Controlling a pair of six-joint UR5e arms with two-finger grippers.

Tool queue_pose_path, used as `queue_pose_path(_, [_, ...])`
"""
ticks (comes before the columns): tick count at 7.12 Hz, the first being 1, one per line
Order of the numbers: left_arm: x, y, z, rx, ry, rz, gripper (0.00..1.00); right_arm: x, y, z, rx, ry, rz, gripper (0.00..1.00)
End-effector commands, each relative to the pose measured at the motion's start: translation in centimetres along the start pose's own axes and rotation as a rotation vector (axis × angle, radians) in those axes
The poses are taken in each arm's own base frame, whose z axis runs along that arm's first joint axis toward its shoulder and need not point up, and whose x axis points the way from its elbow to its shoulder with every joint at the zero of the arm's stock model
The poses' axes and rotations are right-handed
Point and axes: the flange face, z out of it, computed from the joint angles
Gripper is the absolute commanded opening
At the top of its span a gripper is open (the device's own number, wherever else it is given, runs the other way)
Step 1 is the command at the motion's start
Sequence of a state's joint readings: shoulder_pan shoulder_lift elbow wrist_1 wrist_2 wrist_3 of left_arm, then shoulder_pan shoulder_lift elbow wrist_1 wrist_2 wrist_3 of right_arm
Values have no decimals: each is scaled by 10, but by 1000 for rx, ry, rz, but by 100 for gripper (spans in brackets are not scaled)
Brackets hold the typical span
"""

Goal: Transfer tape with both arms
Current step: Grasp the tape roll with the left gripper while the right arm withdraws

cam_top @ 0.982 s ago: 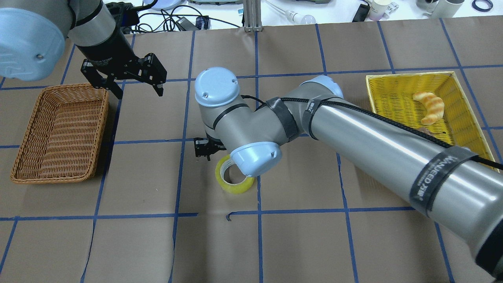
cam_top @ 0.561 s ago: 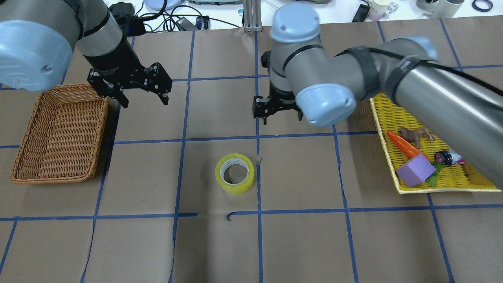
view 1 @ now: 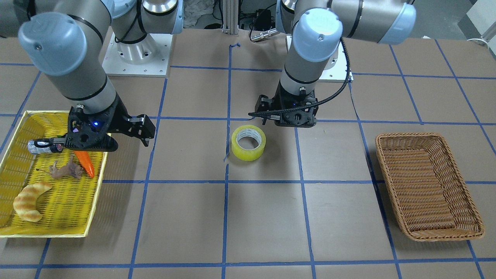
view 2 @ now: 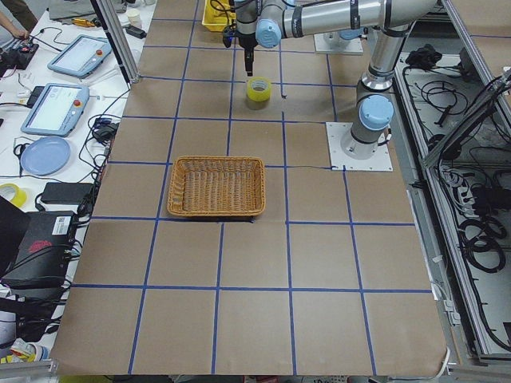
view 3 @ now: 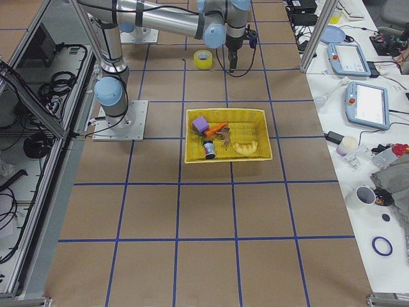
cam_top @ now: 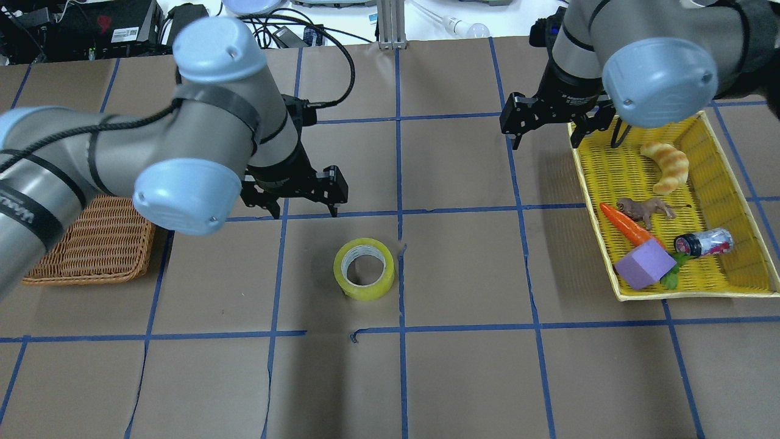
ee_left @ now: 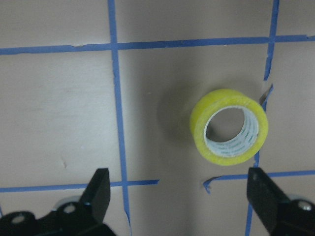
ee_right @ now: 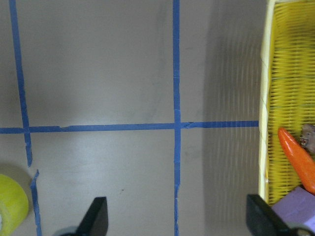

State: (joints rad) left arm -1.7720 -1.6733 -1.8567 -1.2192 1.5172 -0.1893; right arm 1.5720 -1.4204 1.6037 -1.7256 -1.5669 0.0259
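The yellow tape roll lies flat on the brown table near the middle, and also shows in the front view and the left wrist view. My left gripper is open and empty. It hovers just behind and to the left of the tape, apart from it. My right gripper is open and empty at the back right, by the back-left corner of the yellow basket. A sliver of the tape shows at the lower left of the right wrist view.
The yellow basket holds a croissant, a carrot, a purple block, a small bottle and a toy animal. An empty wicker basket sits at the left, partly under my left arm.
My right arm has pulled away from the tape, back and right to the yellow basket. My left arm has swung from the wicker basket toward the tape. The tape has not moved.
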Motion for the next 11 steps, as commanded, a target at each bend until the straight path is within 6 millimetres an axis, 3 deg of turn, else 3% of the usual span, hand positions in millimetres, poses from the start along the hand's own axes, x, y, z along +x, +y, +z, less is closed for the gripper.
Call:
queue_pose_path(1, [10, 23, 87, 2, 86, -1, 100, 3, 21, -39, -13, 9, 0, 100])
queue_pose_path(2, [15, 32, 109, -33, 78, 13, 100, 3, 23, -38, -19, 10, 1, 100])
queue_pose_path(3, [20, 34, 115, -45, 70, 31, 100, 4, 25, -40, -33, 6, 3, 100])
queue_pose_path(7, [16, 20, 151, -53, 13, 34, 100, 4, 27, -33, -52, 13, 1, 100])
queue_pose_path(8, [16, 20, 154, -59, 12, 37, 78, 3, 28, -32, -54, 14, 0, 100])
queue_pose_path(9, [16, 19, 156, -62, 15, 79, 30, 4, 28, -32, -55, 17, 1, 100])
queue_pose_path(10, [14, 19, 151, -51, 16, 107, 6, 6, 27, -36, -49, 17, 4, 100])
queue_pose_path(11, [11, 17, 144, -38, 15, 109, 0, 4, 29, -39, -42, 17, 1, 100])
